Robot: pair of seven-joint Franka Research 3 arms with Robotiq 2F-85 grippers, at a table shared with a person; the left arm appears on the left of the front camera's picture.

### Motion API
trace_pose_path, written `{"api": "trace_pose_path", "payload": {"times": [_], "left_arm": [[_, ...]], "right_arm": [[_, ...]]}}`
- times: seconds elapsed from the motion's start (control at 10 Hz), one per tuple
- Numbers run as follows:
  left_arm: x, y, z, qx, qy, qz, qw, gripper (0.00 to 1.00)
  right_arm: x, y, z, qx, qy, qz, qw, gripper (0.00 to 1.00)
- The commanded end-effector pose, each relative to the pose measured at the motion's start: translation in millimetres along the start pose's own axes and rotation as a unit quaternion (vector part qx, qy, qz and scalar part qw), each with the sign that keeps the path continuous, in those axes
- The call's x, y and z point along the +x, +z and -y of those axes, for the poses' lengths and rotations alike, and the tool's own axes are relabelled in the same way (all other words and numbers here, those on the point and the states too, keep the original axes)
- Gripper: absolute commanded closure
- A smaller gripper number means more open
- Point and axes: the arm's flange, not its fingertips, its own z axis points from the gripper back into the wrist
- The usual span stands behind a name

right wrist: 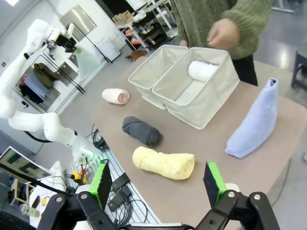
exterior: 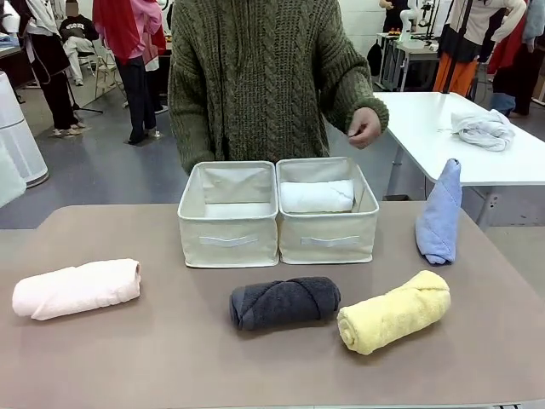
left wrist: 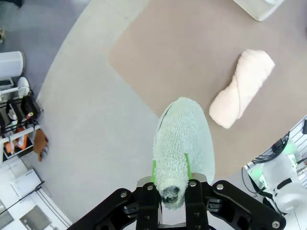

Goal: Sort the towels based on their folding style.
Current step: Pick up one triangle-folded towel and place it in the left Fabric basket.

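- Brown table (exterior: 170, 358) carries two cream bins (exterior: 228, 243) side by side at the far middle; a white roll (exterior: 317, 197) lies in the right one.
- Pink roll (exterior: 77, 289) lies near left, the grey roll (exterior: 284, 302) and yellow roll (exterior: 394, 312) near centre, and the blue cone (exterior: 440, 213) stands far right.
- Left gripper (left wrist: 175, 184) pinches the teal towel (left wrist: 183, 143) in the air by the table's left edge.
- Right gripper (right wrist: 157, 178) hangs spread wide, holding nothing.

My left claw (left wrist: 171, 168) is matt black plastic with smooth green pads (left wrist: 154, 168), sunk into the pale teal towel (left wrist: 184, 134), nubbly looped terry. The surface (left wrist: 192, 38) looks smooth, matt brown. The bins (exterior: 204, 232) are stiff cream woven cloth.
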Motion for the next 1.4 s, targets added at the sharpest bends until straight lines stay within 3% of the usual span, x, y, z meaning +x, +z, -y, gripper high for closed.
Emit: {"api": "trace_pose_path", "payload": {"times": [0.0, 0.1, 0.2, 0.3, 0.5, 0.8, 1.0, 1.1, 1.3], "left_arm": [[-13, -23, -13, -0.05, 0.04, 0.012, 0.998, 1.0], [0, 0, 0, 0.0, 0.0, 0.0, 1.0, 1.0], [0, 0, 0, 0.0, 0.0, 0.0, 1.0, 1.0], [-15, -13, -6, -0.023, 0.014, 0.002, 1.0, 0.83], [-9, 2, 16, -0.045, -0.048, 0.055, 0.996, 0.83], [30, 40, 58, -0.059, -0.118, 0.059, 0.989, 0.83], [80, 50, 92, -0.073, -0.166, 0.072, 0.981, 0.83], [86, 43, 97, -0.071, -0.182, 0.041, 0.98, 0.83], [6, 30, 44, -0.028, -0.136, -0.006, 0.99, 0.83]], "right_arm": [[3, 2, 1, 0.009, 0.01, 0.013, 1.0, 0.0], [3, 2, 1, 0.009, 0.01, 0.013, 1.0, 0.0], [3, 2, 1, 0.009, 0.01, 0.013, 1.0, 0.0], [3, 2, 1, 0.009, 0.01, 0.013, 1.0, 0.0], [3, 2, 1, 0.009, 0.01, 0.013, 1.0, 0.0], [3, 2, 1, 0.009, 0.01, 0.013, 1.0, 0.0], [3, 2, 1, 0.009, 0.01, 0.013, 1.0, 0.0], [3, 2, 1, 0.009, 0.01, 0.013, 1.0, 0.0], [3, 2, 1, 0.009, 0.01, 0.013, 1.0, 0.0]]}}
